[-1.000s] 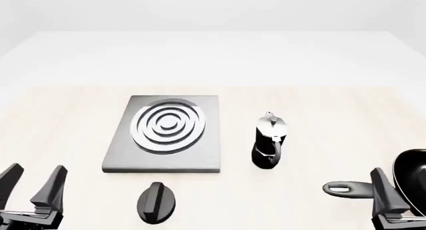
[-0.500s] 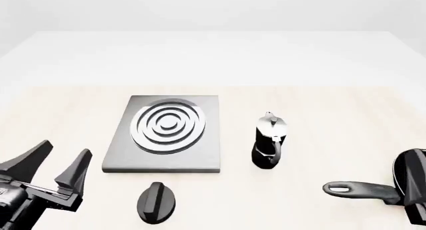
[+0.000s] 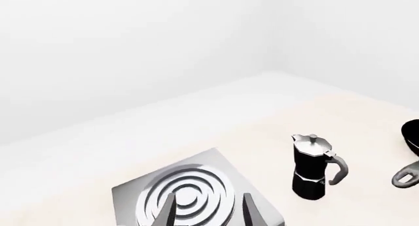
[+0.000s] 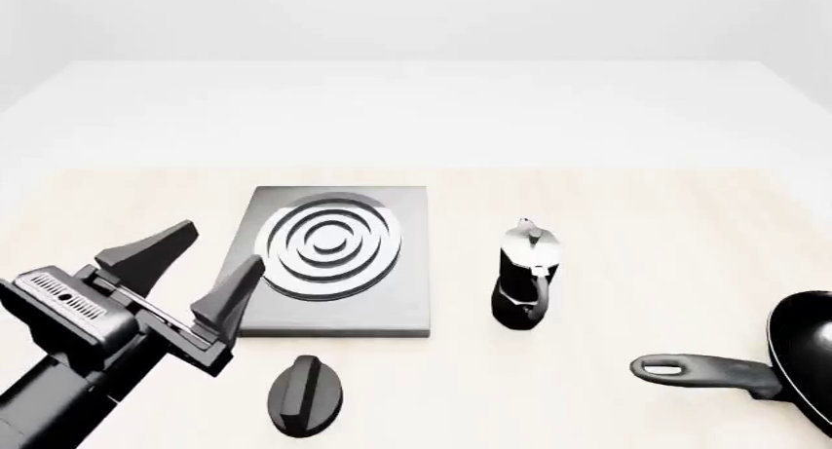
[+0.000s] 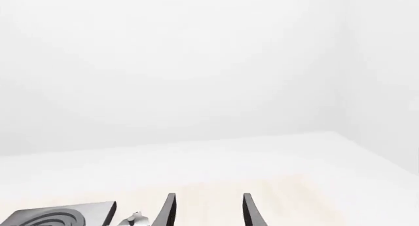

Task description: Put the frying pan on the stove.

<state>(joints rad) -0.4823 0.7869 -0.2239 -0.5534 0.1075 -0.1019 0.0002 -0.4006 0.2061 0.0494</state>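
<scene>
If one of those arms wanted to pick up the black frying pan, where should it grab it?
Probably by the long handle, not the bowl. The frying pan lies flat at the table's right edge, and its handle points left, towards the open table, thin enough to fit between fingers. The right tool, open and empty, is on that side; coming down from above looks easiest.

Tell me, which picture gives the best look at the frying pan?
The front view: the frying pan lies at the table's right edge, handle whole, bowl partly cropped. The left wrist view catches only its handle tip and a rim sliver. The right wrist view misses it.

Matte black left pincer [image 4: 195, 276], tapered wedge fingers
</scene>
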